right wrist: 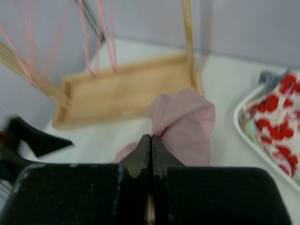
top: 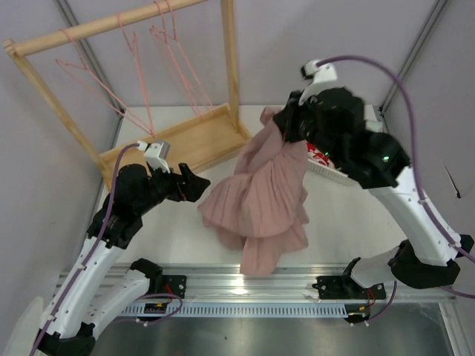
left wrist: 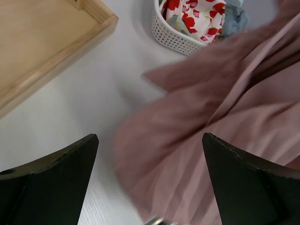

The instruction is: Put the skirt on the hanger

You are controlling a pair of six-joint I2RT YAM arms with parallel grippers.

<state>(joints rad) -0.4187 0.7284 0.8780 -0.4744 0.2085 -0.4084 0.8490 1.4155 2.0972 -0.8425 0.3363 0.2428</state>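
The dusty-pink pleated skirt (top: 261, 194) hangs from my right gripper (top: 285, 123), which is shut on its upper edge (right wrist: 183, 123) and holds it above the table; its lower folds hang free in the air. My left gripper (top: 194, 184) is open and empty, just left of the skirt's lower folds (left wrist: 197, 136), fingers (left wrist: 51, 173) wide apart. Thin pink hangers (top: 137, 52) hang from the wooden rack's top bar at the back left; they also show blurred in the right wrist view (right wrist: 96, 33).
The wooden rack (top: 185, 141) with its tray base stands at the back left. A white perforated basket (left wrist: 176, 37) holds a white cloth with red flowers (left wrist: 199, 16) and a blue-grey garment, behind the skirt at the right. Grey walls close in behind.
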